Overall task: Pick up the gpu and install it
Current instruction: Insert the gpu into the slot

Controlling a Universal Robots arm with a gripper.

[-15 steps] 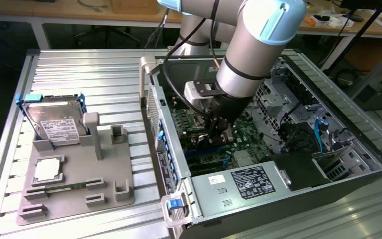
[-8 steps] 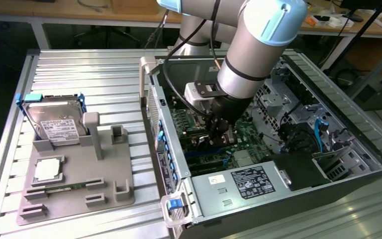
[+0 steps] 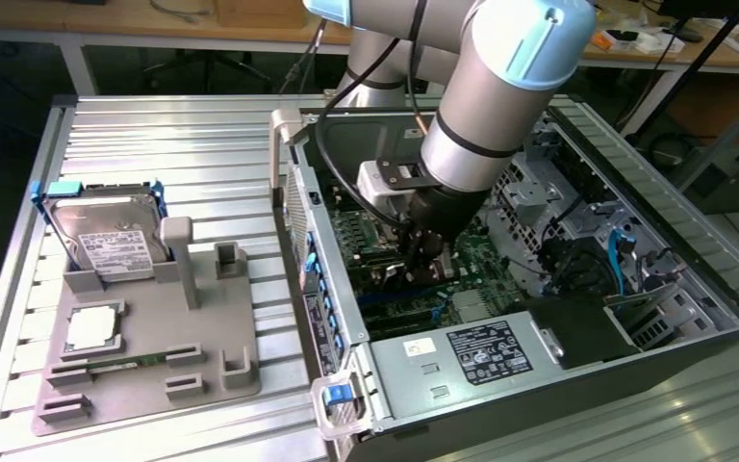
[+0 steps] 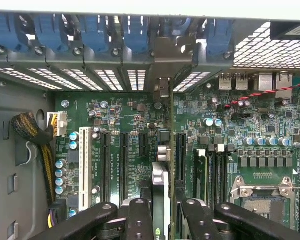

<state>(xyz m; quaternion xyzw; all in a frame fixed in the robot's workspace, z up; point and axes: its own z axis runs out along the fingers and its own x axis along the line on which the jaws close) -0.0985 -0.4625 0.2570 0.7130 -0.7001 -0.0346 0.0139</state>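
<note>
Open computer case (image 3: 677, 289) lies on counter (image 3: 151, 135), motherboard (image 4: 270, 125) inside. Grey fixture tray (image 3: 151, 337) beside case holds hard drive (image 3: 107, 245), CPU (image 3: 91, 327), memory stick (image 3: 139, 362). Tool (image 4: 162, 215) inside case, pinching gpu (image 4: 161, 175) edge-on above motherboard slots.

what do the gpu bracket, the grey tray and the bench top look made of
The gpu bracket looks like bare sheet metal: flat grey with a dull sheen, seen beyond the fingers of the gripper. The grey tray looks like matte moulded plastic, possibly printed. The bench top looks like ribbed aluminium, given its pale brushed shine.
</note>
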